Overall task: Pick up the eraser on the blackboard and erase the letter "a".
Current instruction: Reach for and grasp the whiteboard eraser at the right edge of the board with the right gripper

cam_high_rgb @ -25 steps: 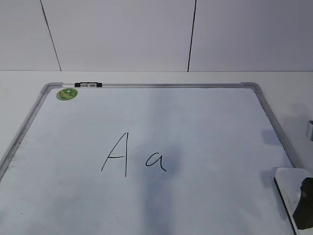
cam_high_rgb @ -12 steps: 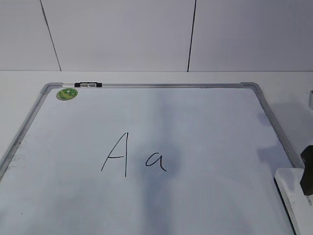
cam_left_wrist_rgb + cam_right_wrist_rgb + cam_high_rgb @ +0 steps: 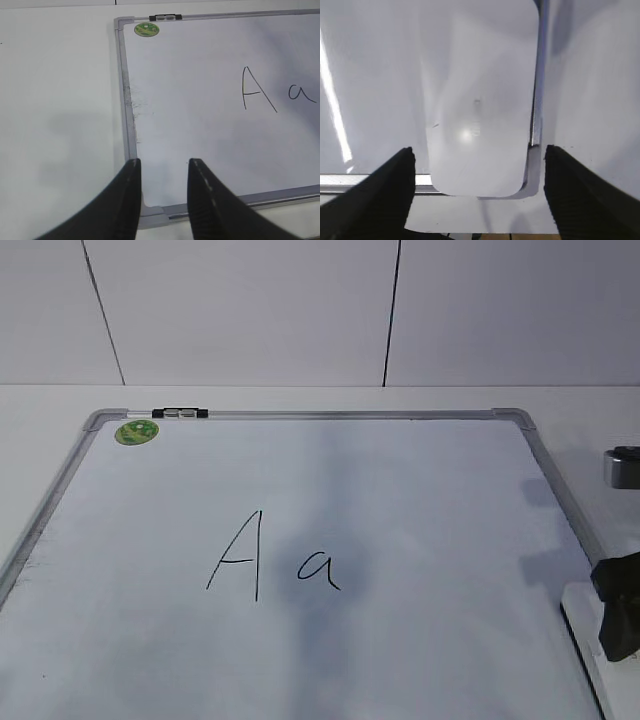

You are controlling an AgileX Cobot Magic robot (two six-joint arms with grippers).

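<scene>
in the exterior view the right gripper (image 3: 620, 625) now stands higher in the frame at the near right corner than a second ago, when only its dark tip showed low over the eraser (image 3: 590, 640). more of its black body is visible, and a grey part of the arm (image 3: 622, 468) now shows farther up the right edge, where earlier only a sliver appeared. the shadows on the right side of the blackboard (image 3: 300, 490) sit farther from the near edge. less of the eraser's top shows than before.
</scene>
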